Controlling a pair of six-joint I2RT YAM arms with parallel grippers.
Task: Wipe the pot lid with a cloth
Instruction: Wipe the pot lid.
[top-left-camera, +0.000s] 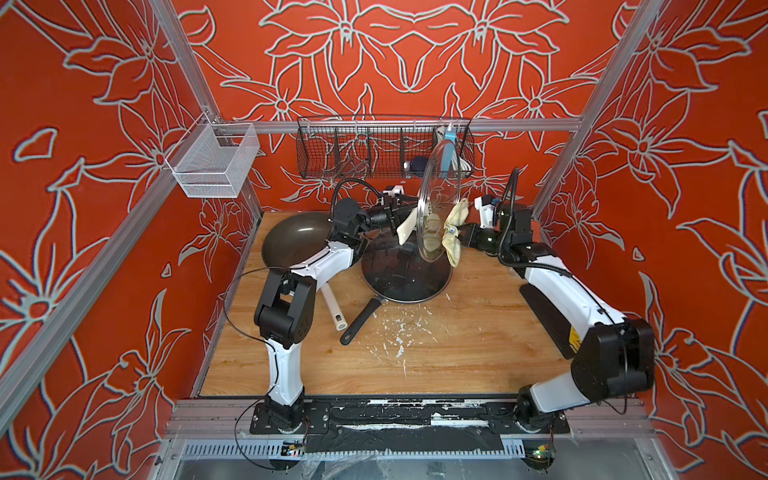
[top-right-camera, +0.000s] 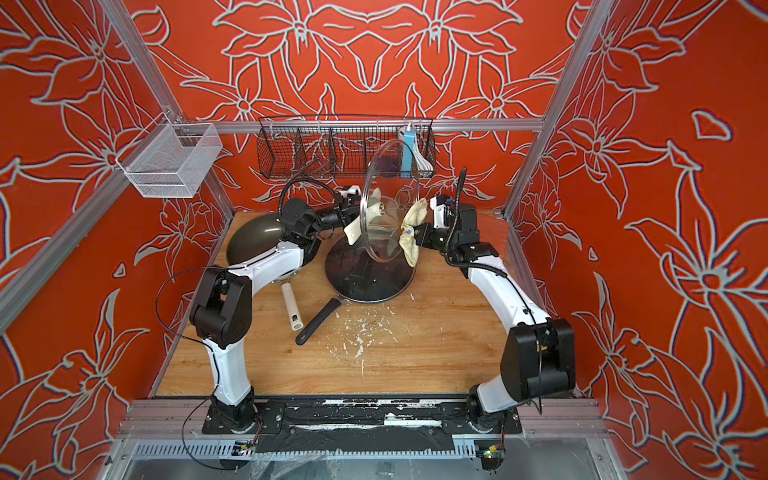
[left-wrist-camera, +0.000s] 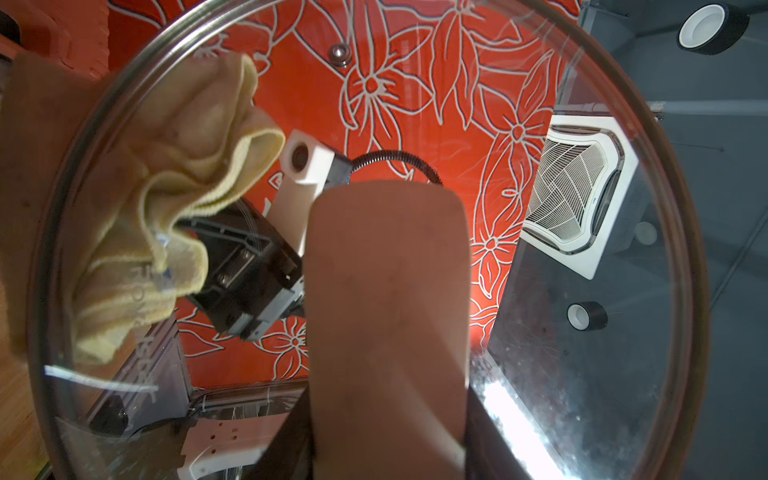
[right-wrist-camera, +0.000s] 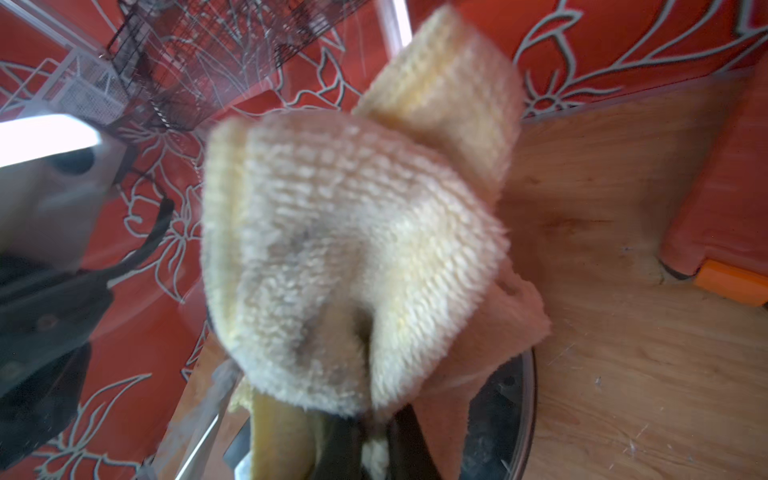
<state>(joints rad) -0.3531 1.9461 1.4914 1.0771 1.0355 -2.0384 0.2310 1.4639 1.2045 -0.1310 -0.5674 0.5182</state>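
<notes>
The pot lid (top-left-camera: 436, 183) (top-right-camera: 386, 195) is clear glass with a metal rim. It stands on edge in the air above the middle of the table. My left gripper (top-left-camera: 405, 220) (top-right-camera: 354, 218) is shut on its cream handle (top-left-camera: 404, 232) (left-wrist-camera: 386, 311), with a dark jaw on each side in the left wrist view. The cloth (top-left-camera: 453, 243) (top-right-camera: 409, 245) (right-wrist-camera: 353, 249) is pale yellow with grey stains. It is bunched in my right gripper (top-left-camera: 464, 235) (top-right-camera: 417, 235) (right-wrist-camera: 374, 449), which is shut on it, and it lies against the face of the glass (left-wrist-camera: 582, 291) opposite the handle.
Under the raised lid sits a dark pan (top-left-camera: 405, 270) with another lid on it, its black handle (top-left-camera: 360, 321) pointing forward. A dark wok (top-left-camera: 295, 241) with a white handle (top-left-camera: 336, 309) lies at the left. A black wire rack (top-left-camera: 374, 149) and a white mesh basket (top-left-camera: 212, 162) hang behind.
</notes>
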